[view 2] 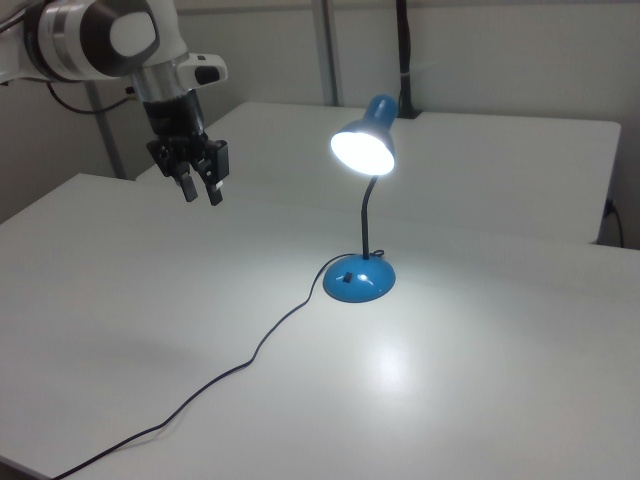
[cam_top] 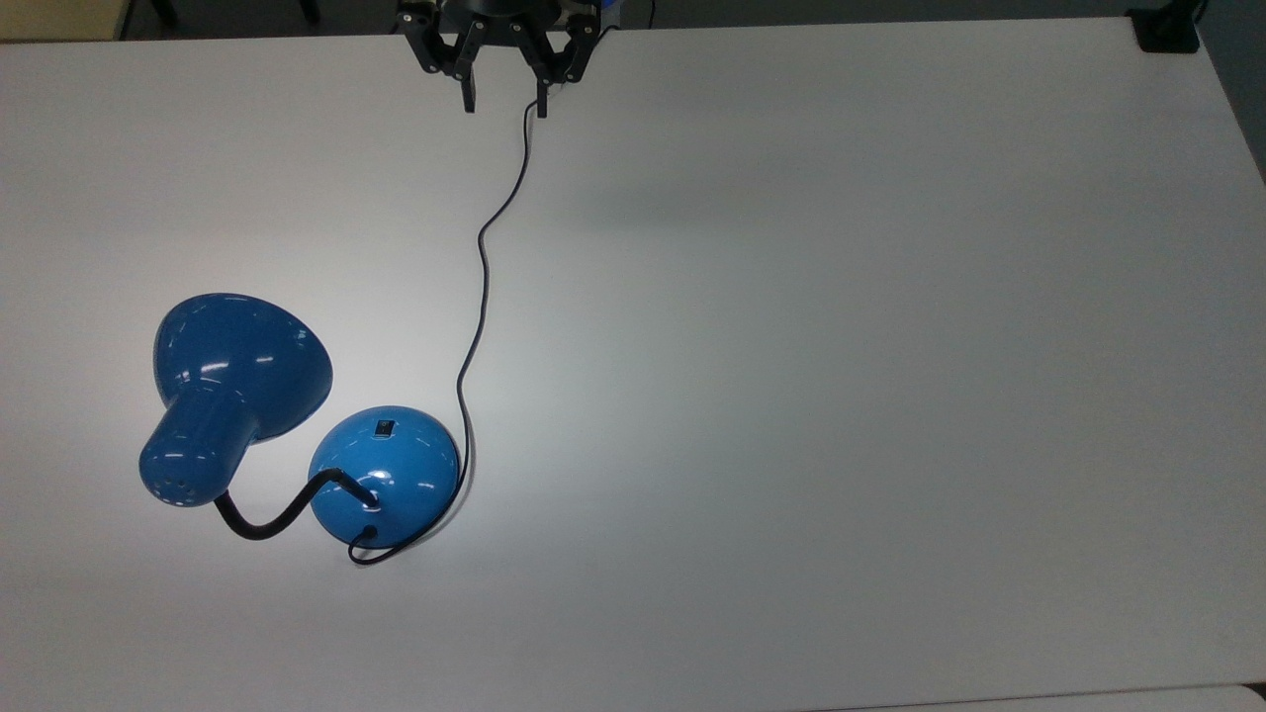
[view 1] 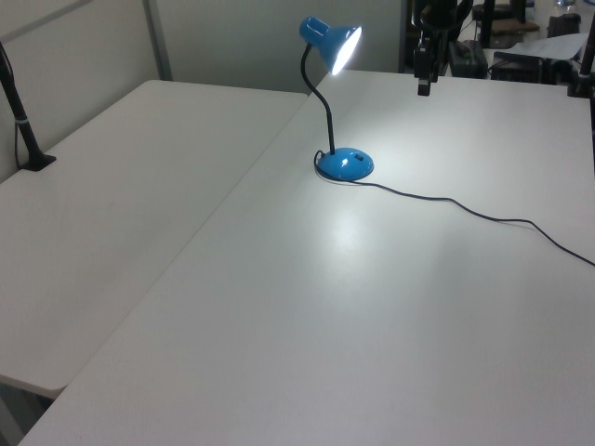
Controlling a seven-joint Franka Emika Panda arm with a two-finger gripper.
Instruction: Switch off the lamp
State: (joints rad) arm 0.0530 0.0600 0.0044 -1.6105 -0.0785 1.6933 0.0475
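One lamp (cam_top: 297, 425), one cord (cam_top: 480, 297), one tool (cam_top: 504, 104), two white tables (view 1: 372, 307).

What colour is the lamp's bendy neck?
Black. The neck shows best in the right view, rising from the blue base.

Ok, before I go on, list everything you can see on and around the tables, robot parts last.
lamp: one, glossy blue with black neck, lit, standing on the table toward the top view's left
switch: one, black, on the lamp's domed base
cord: one, thin black, running from the base across the table
table: one, white, under the lamp
second table: one, white, adjoining at the left view's left
clamp post: one, black, on the second table
gripper: one, black, open, in the air away from the lamp
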